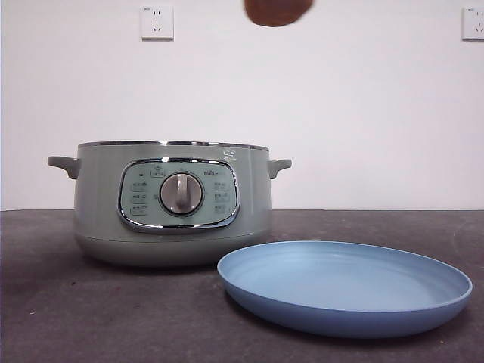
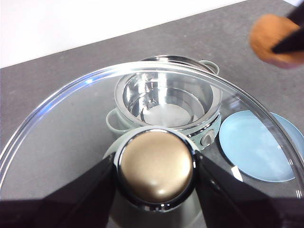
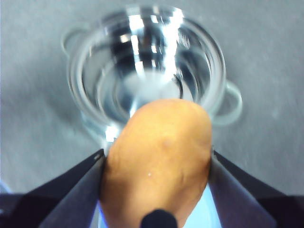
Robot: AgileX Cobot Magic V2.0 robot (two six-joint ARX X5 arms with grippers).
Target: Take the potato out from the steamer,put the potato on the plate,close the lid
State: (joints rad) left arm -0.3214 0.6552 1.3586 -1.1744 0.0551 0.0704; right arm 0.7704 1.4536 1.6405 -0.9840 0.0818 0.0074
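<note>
The sage-green steamer (image 1: 172,203) stands open on the dark table, and its shiny inside (image 3: 147,71) is empty. My right gripper (image 3: 156,164) is shut on the orange-brown potato (image 3: 159,159) and holds it high above the steamer; only the potato's underside (image 1: 277,11) shows at the top edge of the front view. It also shows in the left wrist view (image 2: 270,40). My left gripper (image 2: 156,171) is shut on the knob (image 2: 156,166) of the glass lid (image 2: 71,118), held high over the table. The light-blue plate (image 1: 344,286) lies to the right of the steamer, empty.
A white wall with two sockets (image 1: 156,22) stands behind the table. The dark table surface (image 1: 91,318) stretches in front of the steamer and plate.
</note>
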